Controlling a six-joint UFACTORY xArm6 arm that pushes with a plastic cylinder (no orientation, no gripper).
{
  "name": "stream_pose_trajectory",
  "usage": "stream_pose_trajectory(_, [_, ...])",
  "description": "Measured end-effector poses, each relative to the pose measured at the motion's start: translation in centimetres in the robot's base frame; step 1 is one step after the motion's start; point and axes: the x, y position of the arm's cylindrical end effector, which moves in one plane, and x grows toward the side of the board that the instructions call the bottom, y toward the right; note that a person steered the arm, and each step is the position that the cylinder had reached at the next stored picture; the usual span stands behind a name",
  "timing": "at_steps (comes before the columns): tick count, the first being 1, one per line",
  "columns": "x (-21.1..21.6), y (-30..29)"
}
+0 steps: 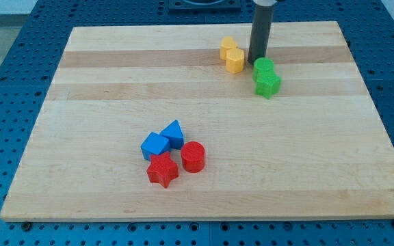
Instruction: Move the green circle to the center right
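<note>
While my tip [256, 61] sits near the view's top, it is just beside the green circle [264, 67], maybe touching its upper left edge, though that is hard to see. I have only a dark rod, so nothing is held. A green star [268, 84] touches the circle from below. Two yellow blocks [232, 55] sit together just left of my tip. Lower on the wooden board [320, 171], a blue cube [154, 145], a blue triangle [174, 133], a red star [162, 169] and a red circle [193, 156] huddle close.
</note>
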Motion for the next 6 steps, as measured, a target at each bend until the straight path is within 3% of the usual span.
stream_pose_trajectory(5, [3.5, -4.1])
stream_pose_trajectory(6, [4.1, -2.7])
